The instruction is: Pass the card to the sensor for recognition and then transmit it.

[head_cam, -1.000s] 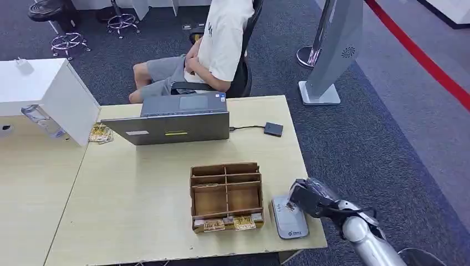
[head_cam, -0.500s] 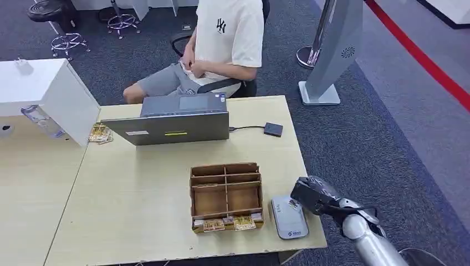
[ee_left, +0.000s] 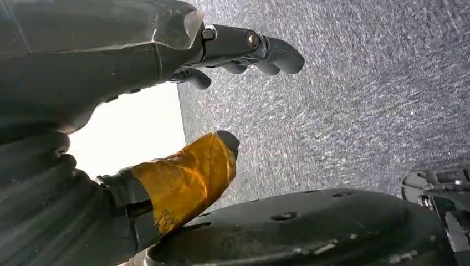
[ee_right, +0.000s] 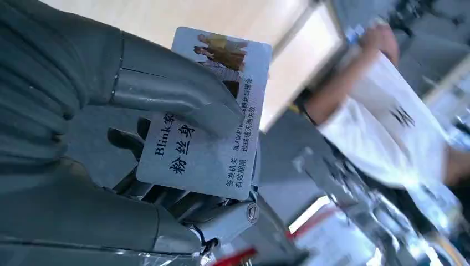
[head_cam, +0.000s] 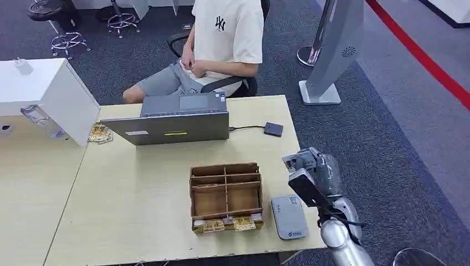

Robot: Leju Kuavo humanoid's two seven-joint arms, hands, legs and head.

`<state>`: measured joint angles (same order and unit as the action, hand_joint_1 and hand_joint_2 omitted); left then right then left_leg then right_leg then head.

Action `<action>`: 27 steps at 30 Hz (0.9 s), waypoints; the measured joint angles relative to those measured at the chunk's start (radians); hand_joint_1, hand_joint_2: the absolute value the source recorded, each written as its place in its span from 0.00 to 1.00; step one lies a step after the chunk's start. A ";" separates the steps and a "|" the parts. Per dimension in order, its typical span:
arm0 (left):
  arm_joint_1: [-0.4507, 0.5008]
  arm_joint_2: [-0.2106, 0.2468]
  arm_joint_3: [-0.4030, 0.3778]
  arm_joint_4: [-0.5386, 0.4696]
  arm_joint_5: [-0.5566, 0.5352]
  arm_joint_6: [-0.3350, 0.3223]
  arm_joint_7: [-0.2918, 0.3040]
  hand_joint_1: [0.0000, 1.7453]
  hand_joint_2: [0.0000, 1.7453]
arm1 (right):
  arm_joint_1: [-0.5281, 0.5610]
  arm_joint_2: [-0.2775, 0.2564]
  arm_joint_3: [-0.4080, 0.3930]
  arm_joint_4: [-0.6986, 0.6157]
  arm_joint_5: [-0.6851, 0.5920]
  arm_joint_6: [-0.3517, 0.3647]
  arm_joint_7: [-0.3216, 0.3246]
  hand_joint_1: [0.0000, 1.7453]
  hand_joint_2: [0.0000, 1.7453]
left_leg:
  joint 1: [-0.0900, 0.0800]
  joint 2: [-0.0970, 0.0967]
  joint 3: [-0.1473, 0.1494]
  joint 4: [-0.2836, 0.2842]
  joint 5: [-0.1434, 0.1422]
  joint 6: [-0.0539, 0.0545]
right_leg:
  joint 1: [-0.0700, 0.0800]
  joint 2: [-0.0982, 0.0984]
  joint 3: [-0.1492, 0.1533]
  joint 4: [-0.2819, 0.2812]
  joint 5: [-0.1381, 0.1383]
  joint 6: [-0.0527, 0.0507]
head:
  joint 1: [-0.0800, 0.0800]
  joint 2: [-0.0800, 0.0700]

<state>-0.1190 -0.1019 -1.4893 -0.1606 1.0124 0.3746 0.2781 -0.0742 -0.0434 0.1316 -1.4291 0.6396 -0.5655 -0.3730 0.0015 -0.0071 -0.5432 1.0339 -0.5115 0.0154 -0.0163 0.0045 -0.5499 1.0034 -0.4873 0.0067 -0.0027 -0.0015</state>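
Tabletop layout, seen from the head view.

The divided box (head_cam: pixel 226 195) sits at lower centre of the tabletop (head_cam: pixel 138 188); the sensor (head_cam: pixel 289 216) lies just to its right, near the lower right corner. The right hand (head_cam: pixel 310 174) hangs above and right of the sensor, past the tabletop's right edge, with the card (ee_right: pixel 208 113) in it. The laptop (head_cam: pixel 176 119) stands behind the box, toward the upper centre, a small device (head_cam: pixel 273 129) to its right. A person (head_cam: pixel 221 39) sits beyond the laptop at top centre.
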 joint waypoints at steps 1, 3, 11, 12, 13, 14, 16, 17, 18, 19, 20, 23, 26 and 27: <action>0.000 0.000 -0.001 0.000 -0.002 0.000 0.000 0.00 1.00 | 0.014 0.016 -0.001 -0.040 0.013 -0.025 -0.014 1.00 1.00 | 0.000 0.000 0.000 0.000 0.000 0.000 | 0.000 0.000 0.000 0.000 0.000 0.000 | 0.000 0.000; 0.000 -0.001 -0.005 0.000 -0.011 0.000 0.000 0.00 1.00 | 0.032 0.044 -0.001 -0.107 0.035 -0.061 -0.036 1.00 1.00 | 0.000 0.000 -0.001 0.000 0.000 0.000 | 0.000 0.000 -0.001 0.000 0.000 0.000 | 0.000 0.000; -0.004 -0.001 -0.033 0.000 -0.041 -0.010 0.003 0.00 1.00 | 0.045 0.144 0.006 -0.235 0.207 -0.125 -0.129 1.00 1.00 | 0.000 0.001 -0.001 0.000 0.000 0.000 | -0.001 0.000 -0.001 0.000 0.000 0.000 | 0.000 0.000; -0.004 -0.001 -0.035 0.000 -0.052 -0.011 0.003 0.00 1.00 | 0.042 0.158 0.007 -0.240 0.240 -0.125 -0.149 1.00 1.00 | 0.000 0.001 -0.001 0.000 0.000 0.000 | 0.000 0.000 -0.001 0.000 0.000 0.000 | 0.000 0.000; -0.005 -0.001 -0.036 0.000 -0.061 -0.015 0.003 0.00 1.00 | 0.037 0.172 0.006 -0.241 0.272 -0.125 -0.166 1.00 1.00 | 0.000 0.001 -0.001 0.000 0.000 0.000 | 0.000 0.000 -0.001 0.000 0.000 0.000 | 0.000 0.000; -0.006 -0.001 -0.037 0.000 -0.072 -0.017 0.006 0.00 1.00 | 0.029 0.187 0.006 -0.241 0.308 -0.125 -0.186 1.00 1.00 | 0.000 0.001 -0.001 0.000 0.000 0.000 | 0.000 0.000 -0.001 0.000 0.001 0.000 | 0.000 0.000; -0.007 -0.001 -0.042 0.000 -0.093 -0.020 0.007 0.00 1.00 | 0.009 0.220 0.006 -0.238 0.381 -0.125 -0.223 1.00 1.00 | 0.000 0.001 -0.001 0.000 0.000 0.000 | 0.000 0.000 -0.001 0.000 0.001 0.000 | 0.000 0.000; -0.007 -0.001 -0.042 0.000 -0.102 -0.023 0.009 0.00 1.00 | -0.004 0.234 0.006 -0.231 0.410 -0.125 -0.233 1.00 1.00 | 0.000 0.001 -0.001 0.000 0.000 0.000 | 0.000 0.000 -0.001 0.000 0.000 0.000 | 0.000 0.000; -0.008 0.000 -0.043 0.000 -0.110 -0.027 0.012 0.00 1.00 | -0.017 0.246 0.006 -0.224 0.434 -0.125 -0.242 1.00 1.00 | 0.000 0.001 -0.001 0.000 0.000 0.000 | 0.000 0.000 -0.001 0.000 0.000 0.000 | 0.000 0.000; -0.008 0.000 -0.043 0.000 -0.121 -0.029 0.015 0.00 1.00 | -0.030 0.259 0.005 -0.214 0.465 -0.125 -0.251 1.00 1.00 | 0.000 0.001 -0.001 0.000 0.000 0.000 | 0.000 0.000 -0.001 0.000 0.000 0.000 | 0.000 0.000; -0.009 0.000 -0.044 0.001 -0.129 -0.032 0.016 0.00 1.00 | -0.046 0.273 0.003 -0.202 0.497 -0.125 -0.259 1.00 1.00 | 0.000 0.001 -0.001 0.000 0.000 0.000 | 0.000 0.001 -0.001 0.000 0.000 0.000 | 0.000 0.000; -0.011 0.001 -0.045 0.004 -0.161 -0.040 0.019 0.00 1.00 | -0.100 0.303 0.003 -0.159 0.588 -0.125 -0.261 1.00 1.00 | 0.000 0.001 -0.001 0.000 0.001 -0.001 | 0.000 0.001 -0.001 0.001 0.001 0.000 | 0.000 0.000; -0.013 0.001 -0.048 0.005 -0.190 -0.049 0.025 0.00 1.00 | -0.172 0.327 0.003 -0.100 0.677 -0.125 -0.234 1.00 1.00 | 0.000 0.001 -0.001 0.000 0.001 0.000 | 0.000 0.001 -0.001 0.001 0.001 -0.001 | 0.000 0.000; -0.014 0.001 -0.049 0.005 -0.198 -0.051 0.026 0.00 1.00 | -0.197 0.333 0.003 -0.078 0.703 -0.125 -0.216 1.00 1.00 | 0.000 0.001 -0.001 0.000 0.001 0.000 | 0.000 0.001 -0.001 0.001 0.001 0.000 | 0.000 0.000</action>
<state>-0.1329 -0.1007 -1.5385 -0.1553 0.8148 0.3239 0.3040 -0.2712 0.2899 0.1343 -1.5071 1.3429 -0.6909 -0.5893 0.0019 -0.0063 -0.5443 1.0339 -0.5102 0.0155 -0.0166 0.0051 -0.5506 1.0039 -0.4862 0.0063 -0.0023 -0.0015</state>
